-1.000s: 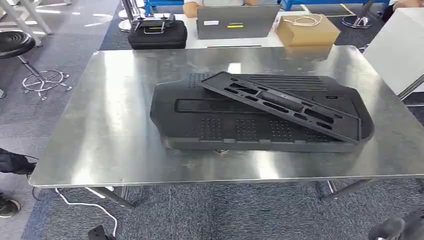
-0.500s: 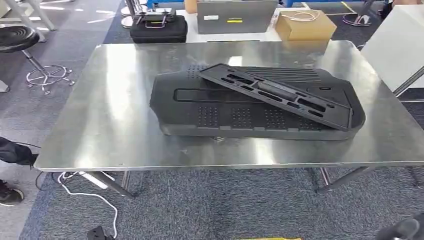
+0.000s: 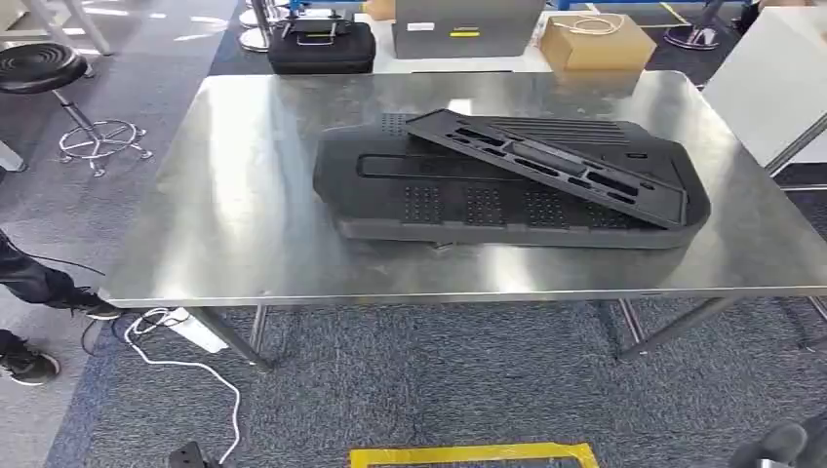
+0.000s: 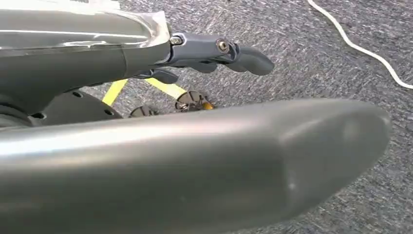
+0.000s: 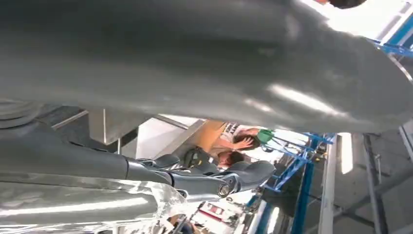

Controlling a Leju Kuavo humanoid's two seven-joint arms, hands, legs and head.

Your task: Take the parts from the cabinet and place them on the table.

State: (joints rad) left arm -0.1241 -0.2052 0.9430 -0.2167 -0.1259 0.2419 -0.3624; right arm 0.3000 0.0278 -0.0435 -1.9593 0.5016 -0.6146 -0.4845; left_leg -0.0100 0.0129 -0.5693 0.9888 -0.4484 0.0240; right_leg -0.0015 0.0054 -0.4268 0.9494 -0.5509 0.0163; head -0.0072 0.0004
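Parts: large black perforated panel [image 3: 458,200] is lying flat mid-table, sitting right of centre on the steel table [image 3: 234,205]. The narrow black slotted tray [image 3: 546,168] is resting tilted across the panel's far right half, its near right end reaching close to the panel's right edge.

Diff vs earlier frames: the whole scene is sliding up and right in the head view, so that's the camera moving, not the parts. Panel and tray are keeping the same stacking. A yellow tape mark [image 3: 473,454] is now showing on the carpet at the bottom, and more floor is showing in front of the table.

Left to right: black stool [image 3: 44,68] standing on the floor far left, a person's dark shoes [image 3: 24,366] at the left edge, white cable [image 3: 185,375] trailing under the table's left corner. Wide bare steel is lying left of the panel; a narrower strip runs along the near edge and on the right. Behind the table: black case [image 3: 322,46], grey laptop lid [image 3: 466,27], cardboard box [image 3: 595,44].

Left hand [image 4: 214,51] is hanging over carpet, fingers extended, holding nothing. Right hand [image 5: 209,178] is likewise gripping nothing, fingers loosely extended.
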